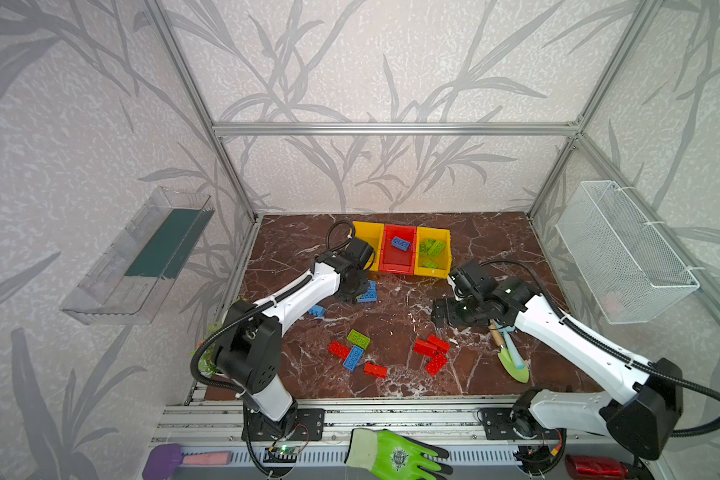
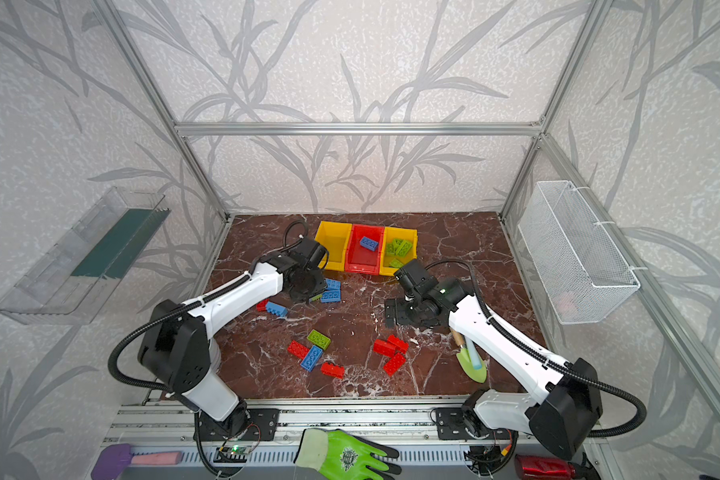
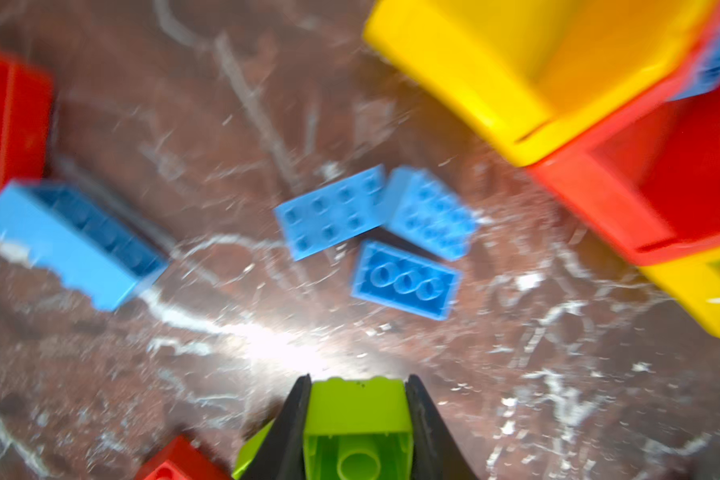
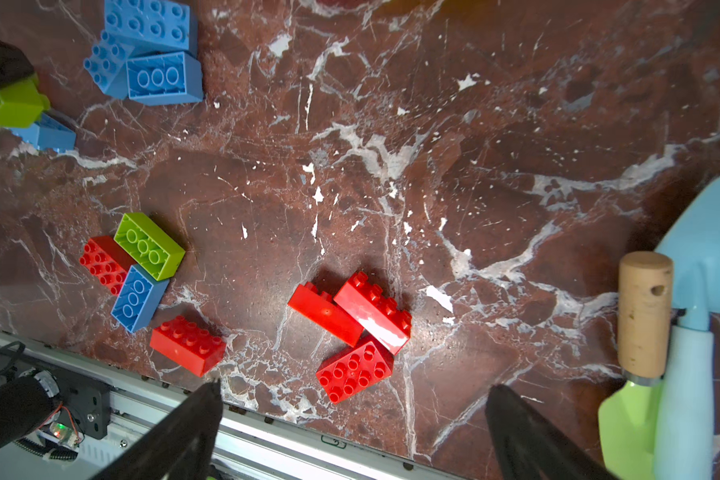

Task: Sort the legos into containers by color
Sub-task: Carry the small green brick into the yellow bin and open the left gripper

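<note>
Left gripper (image 3: 358, 379) is pinching a lime green brick (image 3: 356, 411) between its black fingers (image 3: 296, 415), hollow underside toward the wrist camera. The left wrist view is blurred, and I can't tell if the brick is clear of the surface (image 1: 391, 324). In both top views this gripper sits just in front of the left yellow bin (image 1: 368, 239), near the far edge. It is beside three blue bricks (image 1: 367, 293) bunched and touching, two studs up, one hollow side up.

Right gripper (image 4: 355, 386) is spread wide with nothing between the fingers. It is over the right-middle of the surface, by three red bricks (image 4: 354, 328) that touch each other.

Containers are three bins joined in a row at the middle of the far edge: left yellow bin, red bin (image 1: 395, 266), right yellow bin (image 1: 431, 272). A lone blue brick (image 1: 400, 243) lies in the red bin, and several green bricks (image 1: 432, 248) are in the right yellow bin.

Toward the left edge a side blue brick (image 1: 316, 311) has a red brick (image 2: 262, 304) just beside it. Toward the near edge, middle, is a front cluster (image 1: 353, 358): one green, one blue and one red touching, another red just beside.

Green trowel (image 1: 520, 374) lies near the right edge with a pale blue scoop (image 4: 707, 249) on it, partly under the right arm.
</note>
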`<state>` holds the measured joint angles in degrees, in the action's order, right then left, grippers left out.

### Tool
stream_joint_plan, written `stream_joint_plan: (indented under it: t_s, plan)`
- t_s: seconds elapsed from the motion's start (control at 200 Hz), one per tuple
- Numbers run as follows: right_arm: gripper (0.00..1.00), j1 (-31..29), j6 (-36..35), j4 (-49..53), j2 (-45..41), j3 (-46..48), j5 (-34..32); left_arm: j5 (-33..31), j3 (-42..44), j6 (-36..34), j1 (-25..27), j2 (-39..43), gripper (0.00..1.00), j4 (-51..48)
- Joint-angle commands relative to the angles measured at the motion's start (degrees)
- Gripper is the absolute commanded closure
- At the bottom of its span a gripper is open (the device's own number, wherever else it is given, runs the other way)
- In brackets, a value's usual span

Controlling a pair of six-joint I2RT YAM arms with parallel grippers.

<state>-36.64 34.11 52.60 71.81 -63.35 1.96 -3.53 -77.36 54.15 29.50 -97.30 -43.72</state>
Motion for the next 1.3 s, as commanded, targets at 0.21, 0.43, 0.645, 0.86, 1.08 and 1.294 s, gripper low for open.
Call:
stream_joint_plan:
  t_s: [0.21,0.43,0.645,0.86,1.08,1.294]
  plan:
    - [0.01,7.91,-2.18,5.38,-5.46,0.43,-0.19,8.76,-31.05,-9.82,1.33,-19.83,0.77,-4.35]
    - [0.01,13.04,-3.76,8.66,-7.16,-0.86,0.36,16.22,-51.54,-13.25,2.17,-33.27,0.77,-3.49]
    - [0.01,15.52,-5.10,13.67,-8.66,-2.76,-1.27,24.02,-61.66,-11.85,2.52,-42.70,0.76,4.52]
    - [0.01,18.45,-5.87,17.13,-11.00,-3.01,-2.17,26.45,-73.91,-9.36,3.70,-52.41,0.75,7.13]
    - [0.01,21.06,-6.86,18.15,-11.74,-2.91,-2.26,25.26,-77.02,-7.66,4.49,-56.06,0.68,8.10]
    - [0.01,22.05,-7.30,16.91,-10.76,-2.84,-1.31,23.88,-76.93,-8.62,4.52,-55.56,0.19,8.55]
